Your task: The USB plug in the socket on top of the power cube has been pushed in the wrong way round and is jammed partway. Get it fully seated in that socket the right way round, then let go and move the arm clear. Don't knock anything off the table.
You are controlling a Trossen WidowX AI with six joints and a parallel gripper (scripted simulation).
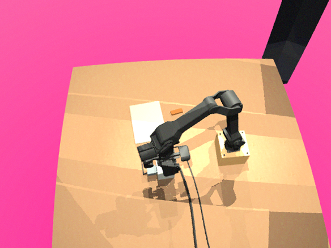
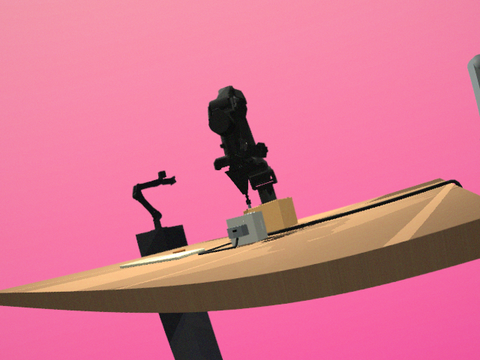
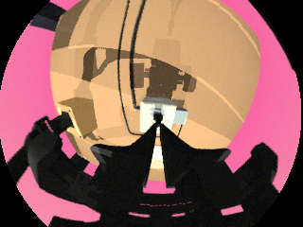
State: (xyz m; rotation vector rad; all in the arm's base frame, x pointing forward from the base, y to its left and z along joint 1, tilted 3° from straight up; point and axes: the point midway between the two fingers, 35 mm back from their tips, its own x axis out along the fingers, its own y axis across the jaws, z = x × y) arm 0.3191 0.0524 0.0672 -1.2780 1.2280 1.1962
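The power cube (image 1: 165,175) (image 2: 258,229) (image 3: 145,124) is a pale grey box standing on the table, with a small blue-grey block (image 1: 151,170) (image 2: 241,231) (image 3: 180,116) on its side. My gripper (image 2: 248,197) (image 3: 158,126) points down over the cube's top, its fingertips nearly together. It is shut on the USB plug (image 3: 158,115), a small dark piece with a light metal end (image 2: 249,205) showing just above the cube's top. In the top view the arm hides fingertips and plug. The socket is covered; whether the metal end is in it, and which way round, I cannot tell.
A white sheet (image 1: 145,118) (image 2: 164,258) and an orange block (image 1: 176,112) (image 2: 179,251) lie beyond the cube. Black cables (image 1: 190,197) (image 3: 133,61) run past the cube across the table. The arm's wooden base block (image 1: 233,160) (image 2: 271,217) stands to one side.
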